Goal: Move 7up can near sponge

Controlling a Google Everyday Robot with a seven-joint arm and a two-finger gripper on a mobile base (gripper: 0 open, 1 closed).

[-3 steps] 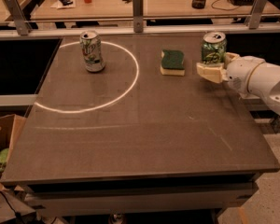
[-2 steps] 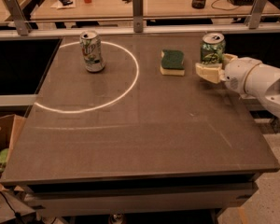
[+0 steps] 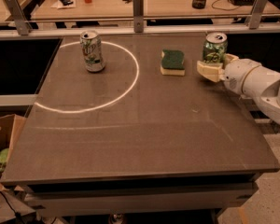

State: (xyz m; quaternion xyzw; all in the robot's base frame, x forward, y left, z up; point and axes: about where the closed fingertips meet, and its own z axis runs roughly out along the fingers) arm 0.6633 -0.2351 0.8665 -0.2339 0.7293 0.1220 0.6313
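Gripper (image 3: 215, 63) at the right rear of the desk (image 3: 154, 125), fingers (image 3: 208, 71) pinching the lower body of the upright 7up can (image 3: 215, 45), which stands near the sponge (image 3: 172, 62) on its right, a low hold probably chosen to prevent tipping.

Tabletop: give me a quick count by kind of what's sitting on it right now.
Cans: 2 (7up can at the tool, far right of the view; paler can inside the white circle)
Sponges: 1 (sponge, just left of the 7up can)
Total: 3
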